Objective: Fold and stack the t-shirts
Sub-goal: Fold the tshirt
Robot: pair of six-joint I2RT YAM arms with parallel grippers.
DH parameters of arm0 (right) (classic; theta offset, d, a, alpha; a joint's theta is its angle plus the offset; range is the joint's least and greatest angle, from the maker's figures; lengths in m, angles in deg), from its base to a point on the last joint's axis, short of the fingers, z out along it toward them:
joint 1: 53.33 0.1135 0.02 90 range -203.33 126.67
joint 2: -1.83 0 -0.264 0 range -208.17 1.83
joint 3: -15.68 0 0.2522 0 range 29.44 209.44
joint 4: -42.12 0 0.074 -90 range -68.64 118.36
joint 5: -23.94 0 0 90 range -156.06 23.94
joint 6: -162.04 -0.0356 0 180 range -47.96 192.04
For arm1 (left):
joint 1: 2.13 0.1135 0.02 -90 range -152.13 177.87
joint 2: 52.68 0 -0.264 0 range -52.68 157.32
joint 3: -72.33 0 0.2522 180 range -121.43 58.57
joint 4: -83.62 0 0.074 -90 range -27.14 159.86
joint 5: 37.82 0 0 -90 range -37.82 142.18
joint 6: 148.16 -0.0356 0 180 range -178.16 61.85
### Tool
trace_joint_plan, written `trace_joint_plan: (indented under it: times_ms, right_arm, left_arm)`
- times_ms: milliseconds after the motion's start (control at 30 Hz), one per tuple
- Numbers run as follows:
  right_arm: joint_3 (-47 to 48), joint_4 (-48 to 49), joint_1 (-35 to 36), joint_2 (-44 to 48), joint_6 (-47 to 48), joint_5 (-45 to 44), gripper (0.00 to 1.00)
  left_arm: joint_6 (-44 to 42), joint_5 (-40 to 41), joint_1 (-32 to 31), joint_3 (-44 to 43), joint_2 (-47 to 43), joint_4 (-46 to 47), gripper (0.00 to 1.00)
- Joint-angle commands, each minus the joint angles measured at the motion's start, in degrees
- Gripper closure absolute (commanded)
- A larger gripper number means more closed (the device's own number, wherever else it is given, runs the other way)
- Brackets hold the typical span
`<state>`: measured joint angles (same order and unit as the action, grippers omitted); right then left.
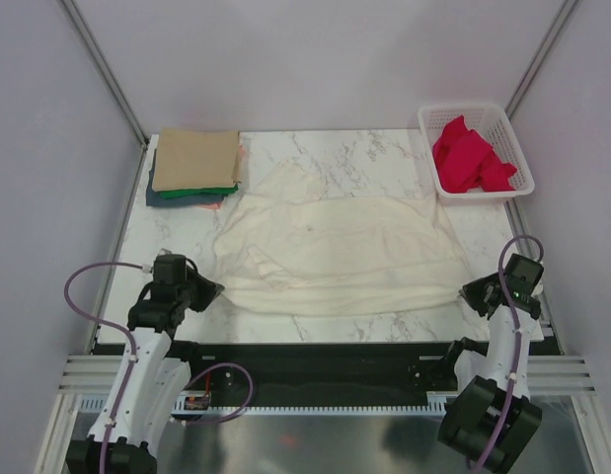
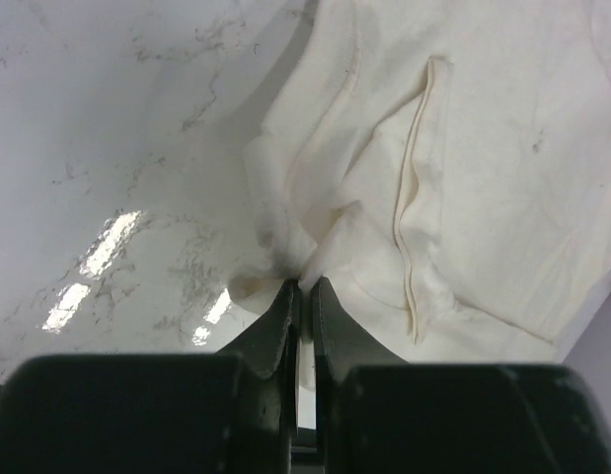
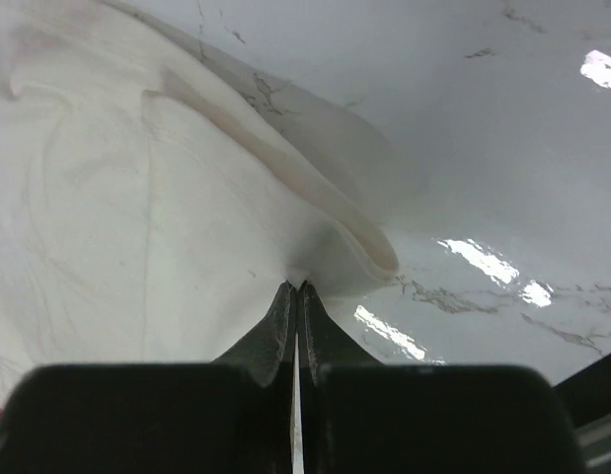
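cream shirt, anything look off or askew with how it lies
The cream shirt lies rumpled, not flat: cloth bunches at its near corners, where the left gripper and right gripper each pinch it shut. Nothing looks torn or spilled.

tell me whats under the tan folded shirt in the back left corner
A green folded shirt lies directly under the tan folded shirt, and a dark teal shirt under that. Only their near edges show; the rest is covered, but a coral-red cloth peeks out beneath the teal one.
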<state>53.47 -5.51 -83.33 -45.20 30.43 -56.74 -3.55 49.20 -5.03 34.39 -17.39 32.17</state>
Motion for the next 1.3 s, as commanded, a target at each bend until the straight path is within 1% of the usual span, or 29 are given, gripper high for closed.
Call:
trace_joint_plan:
  times_ms: [0, 100, 167, 200, 233, 267, 300, 333, 400, 433, 500, 600, 667, 700, 767, 800, 833, 867, 900, 933, 967, 1000, 1067, 1100, 1133, 1167, 1200, 1233, 1267]
  right_arm:
    - [3.5, -8.7, -1.8, 3.5, 0.9, -0.3, 1.00]
    - [3.2, -12.4, -2.8, 6.2, 1.7, 0.3, 1.00]
    - [3.1, -14.0, -3.1, 7.9, 2.2, 1.9, 1.00]
    - [3.4, -14.9, -3.0, 9.2, 2.1, 1.8, 0.99]
    - [4.4, -16.7, -3.2, 9.7, 2.0, 1.3, 0.95]
    - [5.0, -17.3, -3.2, 9.9, 2.0, 0.8, 0.86]
    - [5.6, -17.8, -3.2, 9.9, 2.1, 0.5, 0.62]
    - [6.4, -18.2, -3.2, 9.8, 2.4, 0.1, 0.46]
    - [8.8, -19.7, -3.3, 8.7, 3.1, -1.8, 0.15]
    - [10.4, -20.4, -3.3, 8.4, 3.1, -2.5, 0.09]
    - [12.4, -20.6, -3.3, 7.3, 3.4, -3.8, 0.02]
    - [14.6, -20.2, -3.2, 6.5, 4.0, -2.6, 0.02]
    - [16.7, -18.3, -3.3, 6.2, 5.0, -0.6, 0.02]
    - [17.1, -17.0, -3.2, 5.8, 6.0, 2.9, 0.02]
    - [17.1, -13.4, -3.1, 3.6, 6.5, 7.2, 0.02]
    - [16.6, -11.4, -2.6, 2.7, 6.5, 9.7, 0.02]
    - [15.2, -7.7, -2.2, 1.9, 6.5, 14.2, 0.02]
    - [14.6, -6.1, -1.6, 0.6, 6.5, 15.7, 0.02]
    - [14.4, -4.8, -1.1, 0.1, 7.1, 16.7, 0.02]
    - [14.5, -3.0, 0.1, -0.3, 8.6, 17.7, 0.02]
    - [14.6, -2.3, 0.8, -0.6, 9.5, 17.6, 0.02]
    - [14.9, -2.0, 2.2, -0.5, 10.5, 16.7, 0.02]
    - [15.3, -1.1, 3.4, 0.3, 12.1, 14.9, 0.02]
    - [15.1, -0.8, 4.2, 0.6, 12.2, 14.6, 0.02]
    - [14.6, -0.1, 4.7, 1.0, 12.3, 14.6, 0.02]
    - [14.4, 0.4, 5.3, 1.8, 12.2, 14.6, 0.02]
    - [14.1, 0.6, 6.6, 1.9, 12.1, 14.8, 0.02]
    - [13.8, 1.3, 7.3, 2.2, 12.1, 14.7, 0.02]
    - [13.6, 1.6, 8.1, 2.3, 12.1, 14.8, 0.02]
  left_arm:
    - [4.3, -1.8, 0.5, -3.8, -4.9, -7.4, 0.91]
    - [5.0, -2.9, 0.5, -5.2, -10.0, -12.2, 0.89]
    - [4.3, -3.1, 0.5, -6.3, -12.2, -16.0, 0.85]
    - [3.9, -3.2, 0.5, -7.1, -13.8, -17.3, 0.80]
    - [2.9, -3.9, 0.5, -7.4, -14.5, -19.2, 0.78]
    - [2.3, -4.6, 0.5, -7.5, -15.0, -20.0, 0.75]
    - [1.6, -5.4, 0.5, -7.8, -15.6, -20.5, 0.71]
    - [0.8, -6.9, 0.5, -8.2, -16.3, -21.0, 0.64]
    - [-0.5, -7.8, 0.5, -10.4, -16.9, -23.0, 0.55]
    - [-1.7, -7.3, 0.5, -11.5, -16.8, -23.8, 0.48]
    - [-4.9, -4.9, 0.5, -15.9, -16.0, -25.6, 0.43]
    - [-9.9, -2.4, 0.5, -21.8, -11.0, -23.4, 0.42]
    - [-14.9, -3.3, 0.5, -23.4, -6.0, -19.2, 0.43]
    - [-16.0, -5.6, 0.5, -24.2, -4.0, -13.8, 0.44]
    - [-17.8, -8.4, 0.5, -24.9, 0.7, -6.6, 0.46]
    - [-18.0, -10.0, 0.3, -25.8, 6.1, 0.5, 0.47]
    - [-19.0, -10.4, -0.2, -26.4, 9.8, 4.1, 0.47]
    - [-19.9, -10.5, -0.8, -27.5, 13.3, 7.0, 0.47]
    - [-20.9, -10.3, -2.3, -31.3, 21.9, 9.6, 0.47]
    - [-24.3, -9.7, -3.2, -34.2, 26.5, 12.4, 0.47]
    - [-26.5, -8.9, -4.0, -37.7, 31.2, 12.5, 0.47]
    - [-30.8, -6.8, -5.7, -45.3, 41.5, 12.5, 0.47]
    - [-33.9, -4.6, -6.4, -52.8, 51.1, 12.5, 0.47]
    - [-35.0, -2.7, -6.9, -59.7, 55.4, 12.6, 0.47]
    - [-37.1, -2.2, -6.9, -63.2, 63.9, 12.4, 0.47]
    - [-37.8, -2.1, -6.9, -66.5, 67.4, 12.4, 0.47]
    - [-38.5, -2.1, -7.3, -72.7, 70.8, 12.5, 0.47]
    - [-40.3, -1.9, -7.5, -75.6, 77.8, 12.6, 0.47]
    - [-40.9, -1.7, -7.6, -78.6, 80.6, 12.4, 0.47]
